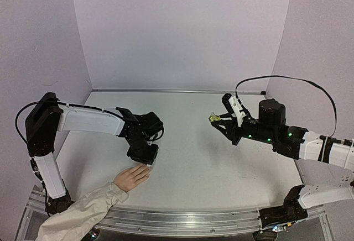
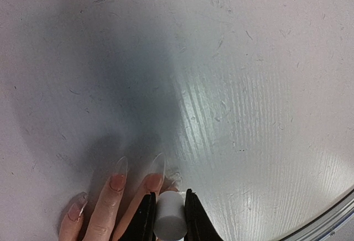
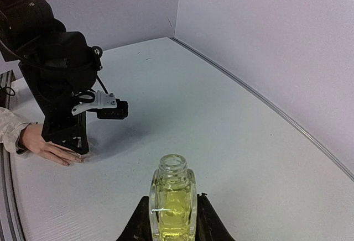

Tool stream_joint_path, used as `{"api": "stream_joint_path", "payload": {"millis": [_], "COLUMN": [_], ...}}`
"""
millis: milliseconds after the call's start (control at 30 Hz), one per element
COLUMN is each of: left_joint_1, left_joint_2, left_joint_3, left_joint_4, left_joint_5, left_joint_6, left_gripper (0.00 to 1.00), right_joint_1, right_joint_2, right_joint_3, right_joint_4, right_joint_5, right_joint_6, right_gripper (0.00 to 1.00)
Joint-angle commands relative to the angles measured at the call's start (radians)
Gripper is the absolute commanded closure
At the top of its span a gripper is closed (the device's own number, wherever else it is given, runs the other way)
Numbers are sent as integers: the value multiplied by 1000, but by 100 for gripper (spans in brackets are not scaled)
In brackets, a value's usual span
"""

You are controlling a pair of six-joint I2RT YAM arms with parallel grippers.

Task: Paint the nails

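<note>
A pale peach hand (image 1: 131,177) with a beige sleeve (image 1: 77,214) lies flat on the table at the near left. Its nails (image 2: 159,164) are long, clear and pointed, and four fingers show in the left wrist view. My left gripper (image 1: 148,161) (image 2: 168,198) points down over the fingertips, shut on a white cylindrical cap (image 2: 170,219). The cap's lower end is right beside the nearest finger's nail, and whatever hangs under it is hidden. My right gripper (image 1: 219,120) (image 3: 173,201) hovers at mid-right, shut on an open yellow-green bottle (image 3: 173,197) (image 1: 213,118) held upright.
The white table (image 1: 193,158) is closed in by lilac walls at the back and both sides. A metal rail (image 1: 193,221) runs along the near edge. From the right wrist view, the left arm (image 3: 55,80) stands over the hand (image 3: 47,148).
</note>
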Motion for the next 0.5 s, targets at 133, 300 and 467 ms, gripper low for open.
{"api": "stream_joint_path", "payload": {"millis": [133,300,467], "left_joint_1": [-4,-3,-3], "left_joint_2": [9,21,27], "left_joint_3": [55,61,70], "left_joint_4": [-10,-10,-11], "left_joint_5": [-13,-13,-13], "left_joint_6": [18,21,28], "left_gripper": [100,100,100], "right_joint_1": [0,0,0], "right_joint_2": [0,0,1], "right_joint_3": [15,15,15], "right_joint_4": [56,56,56], "right_joint_5": [-1,0,3], "right_joint_6": [-1,-2,-3], "right_gripper": [100,100,100]}}
